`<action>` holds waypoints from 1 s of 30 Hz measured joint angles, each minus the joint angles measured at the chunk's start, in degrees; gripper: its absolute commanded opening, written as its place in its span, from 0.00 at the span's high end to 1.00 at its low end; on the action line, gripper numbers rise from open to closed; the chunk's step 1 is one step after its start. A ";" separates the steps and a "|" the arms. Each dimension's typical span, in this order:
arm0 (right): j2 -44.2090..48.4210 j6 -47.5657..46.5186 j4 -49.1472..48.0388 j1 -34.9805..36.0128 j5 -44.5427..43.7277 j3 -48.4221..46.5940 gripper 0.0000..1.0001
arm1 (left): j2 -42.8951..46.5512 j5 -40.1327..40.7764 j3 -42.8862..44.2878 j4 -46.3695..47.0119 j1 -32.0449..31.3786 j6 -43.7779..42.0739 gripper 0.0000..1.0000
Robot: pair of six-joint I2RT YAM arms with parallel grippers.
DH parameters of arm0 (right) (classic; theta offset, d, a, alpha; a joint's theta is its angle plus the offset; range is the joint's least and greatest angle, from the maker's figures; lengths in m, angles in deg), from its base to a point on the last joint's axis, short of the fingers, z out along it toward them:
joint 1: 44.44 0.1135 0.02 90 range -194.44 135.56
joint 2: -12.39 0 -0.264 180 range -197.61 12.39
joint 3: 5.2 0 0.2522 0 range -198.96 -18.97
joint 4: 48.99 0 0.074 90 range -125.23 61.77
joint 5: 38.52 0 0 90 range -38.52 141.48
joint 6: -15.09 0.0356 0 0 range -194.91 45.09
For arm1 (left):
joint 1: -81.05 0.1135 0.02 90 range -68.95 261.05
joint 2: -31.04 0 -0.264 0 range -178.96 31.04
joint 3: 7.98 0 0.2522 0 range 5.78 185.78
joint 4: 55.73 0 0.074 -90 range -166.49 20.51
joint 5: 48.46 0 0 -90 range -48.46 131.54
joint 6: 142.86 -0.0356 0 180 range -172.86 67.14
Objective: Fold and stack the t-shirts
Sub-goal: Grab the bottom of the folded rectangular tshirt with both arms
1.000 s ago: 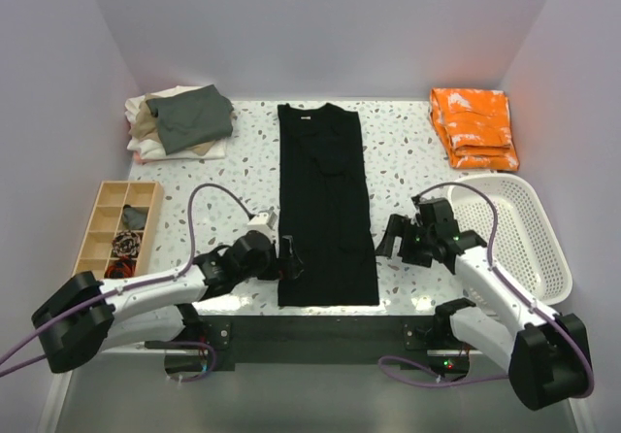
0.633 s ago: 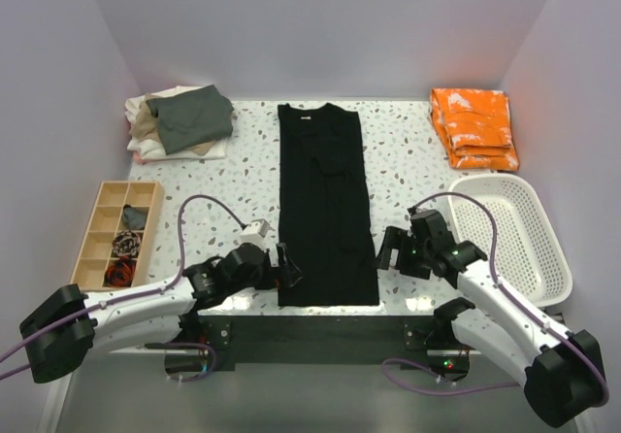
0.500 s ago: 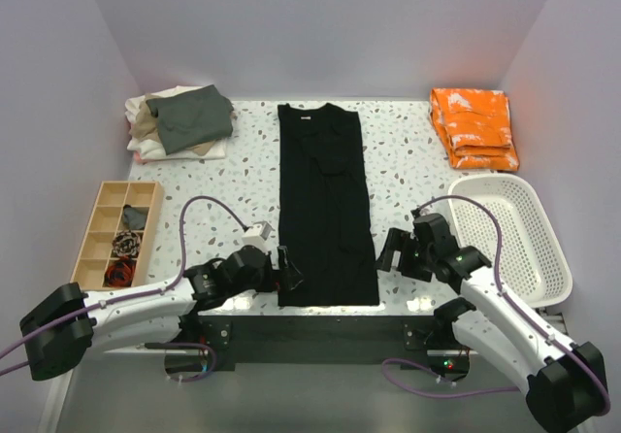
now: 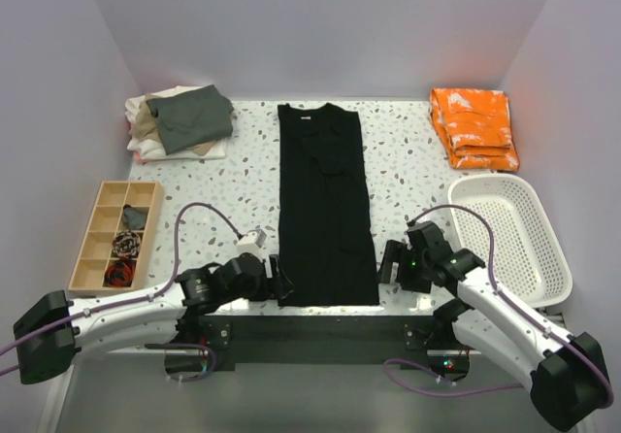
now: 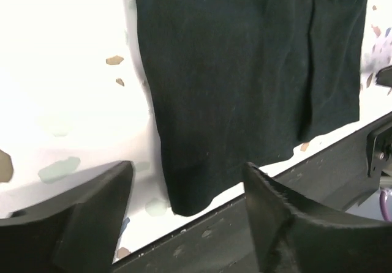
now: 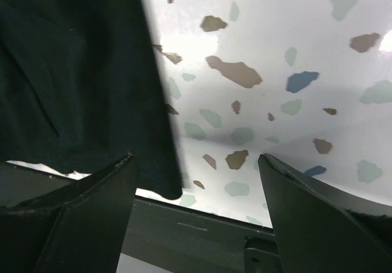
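1. Folding looked like the step: the black t-shirt (image 4: pixel 325 200) lay flat in a long strip down the middle of the table (image 4: pixel 408 161).
2. The folded t-shirts (image 4: pixel 179 122) sat piled in the far left corner.
3. The left gripper (image 4: pixel 281 284) and right gripper (image 4: pixel 391 263) were both open, one by each near shirt corner.
4. Next, they should pinch those corners.
5. A second earlier, both grippers were farther up the table.

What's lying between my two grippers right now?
The near hem of the black shirt stretches between the left gripper and the right gripper, with nothing else there. The top view shows this.
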 measured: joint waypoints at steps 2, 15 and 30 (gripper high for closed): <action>-0.50 0.87 -0.83 1.31 0.17 0.31 0.20 | -0.28 -0.39 -0.24 0.31 -0.46 0.50 0.34; -3.93 7.82 -8.04 11.89 1.66 1.42 0.44 | -4.11 -3.08 -1.44 4.48 -2.56 3.21 0.68; -5.11 13.11 -10.45 16.94 1.46 3.63 1.00 | -4.55 -3.13 -2.19 4.52 -3.37 4.26 1.00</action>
